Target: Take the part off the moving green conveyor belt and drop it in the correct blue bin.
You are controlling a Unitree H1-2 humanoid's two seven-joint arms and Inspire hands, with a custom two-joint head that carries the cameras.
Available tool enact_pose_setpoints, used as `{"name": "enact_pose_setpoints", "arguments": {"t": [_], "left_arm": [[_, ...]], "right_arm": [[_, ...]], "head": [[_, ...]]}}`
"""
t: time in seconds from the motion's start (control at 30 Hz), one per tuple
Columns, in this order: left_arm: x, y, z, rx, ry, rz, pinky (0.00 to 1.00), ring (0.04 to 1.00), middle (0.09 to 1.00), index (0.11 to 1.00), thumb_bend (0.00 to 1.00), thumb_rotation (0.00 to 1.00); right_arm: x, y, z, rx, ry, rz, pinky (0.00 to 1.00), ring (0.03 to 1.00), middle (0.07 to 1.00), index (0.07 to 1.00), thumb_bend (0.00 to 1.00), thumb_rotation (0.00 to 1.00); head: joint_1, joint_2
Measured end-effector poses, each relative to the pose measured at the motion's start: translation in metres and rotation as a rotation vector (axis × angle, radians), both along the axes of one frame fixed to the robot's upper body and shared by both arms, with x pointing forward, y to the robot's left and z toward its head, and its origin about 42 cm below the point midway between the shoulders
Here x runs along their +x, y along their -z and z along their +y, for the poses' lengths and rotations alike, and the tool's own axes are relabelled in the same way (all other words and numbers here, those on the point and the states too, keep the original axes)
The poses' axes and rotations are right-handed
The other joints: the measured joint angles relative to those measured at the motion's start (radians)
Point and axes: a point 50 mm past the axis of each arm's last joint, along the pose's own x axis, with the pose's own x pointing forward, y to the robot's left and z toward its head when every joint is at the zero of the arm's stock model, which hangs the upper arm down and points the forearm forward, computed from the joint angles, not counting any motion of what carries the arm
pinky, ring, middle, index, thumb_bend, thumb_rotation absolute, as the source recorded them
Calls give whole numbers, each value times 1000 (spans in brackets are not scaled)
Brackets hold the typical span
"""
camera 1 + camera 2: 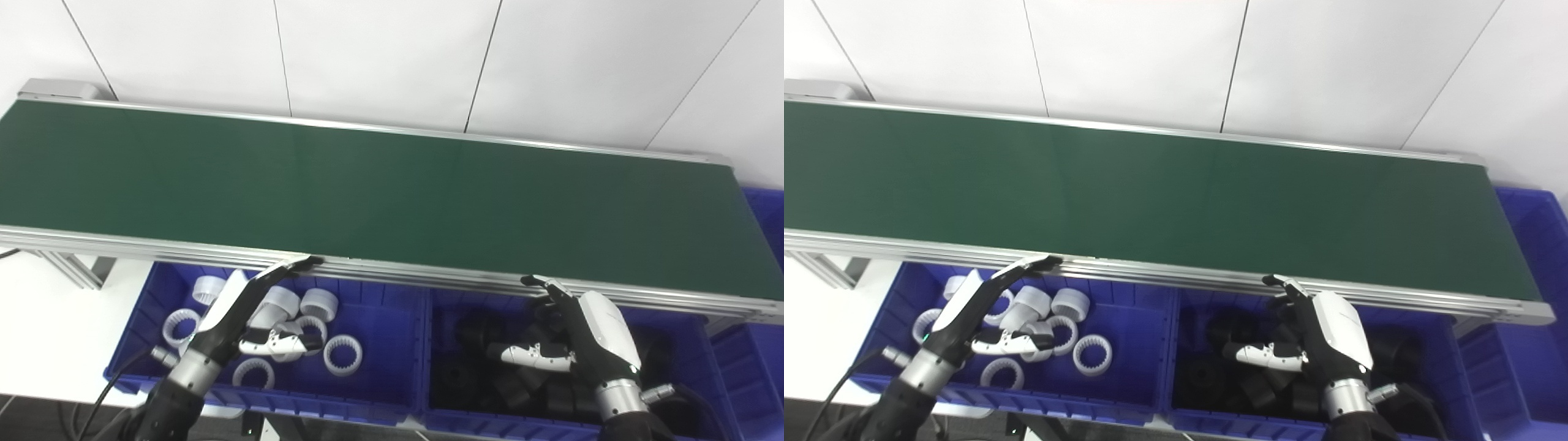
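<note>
The green conveyor belt (380,190) runs across the picture with no part on it. Below its near rail, my left hand (245,309) hovers open over the left blue bin (343,401), fingers stretched up to the rail and thumb out to the right. That bin holds several white ring-shaped parts (342,354). My right hand (576,334) is open too, over the right blue bin (713,380), which holds several black parts (478,334). Neither hand holds anything.
A third blue bin (762,361) sits at the far right, past the belt's end. The belt's aluminium near rail (429,274) overhangs the back of both bins. A white wall stands behind the belt, and a frame leg (73,269) is at the left.
</note>
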Motion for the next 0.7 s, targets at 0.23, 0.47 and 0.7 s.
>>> {"name": "enact_pose_setpoints", "arguments": {"t": [0.23, 0.47, 0.7], "left_arm": [[11, -21, -15, 141, 93, 15, 989, 978, 923, 845, 840, 570], [16, -35, -25, 235, 87, 32, 1000, 969, 914, 846, 875, 595], [12, -44, -42, 315, 45, 20, 1000, 969, 921, 851, 882, 624]], "right_arm": [[0, -1, 3, 3, 0, -4, 540, 632, 668, 810, 861, 468], [0, -2, 4, 7, -1, -9, 578, 647, 672, 814, 860, 481], [-1, -4, 7, 11, -8, -10, 566, 645, 680, 827, 867, 483]], "head": [[-15, 11], [-43, 17], [-72, 18]]}}
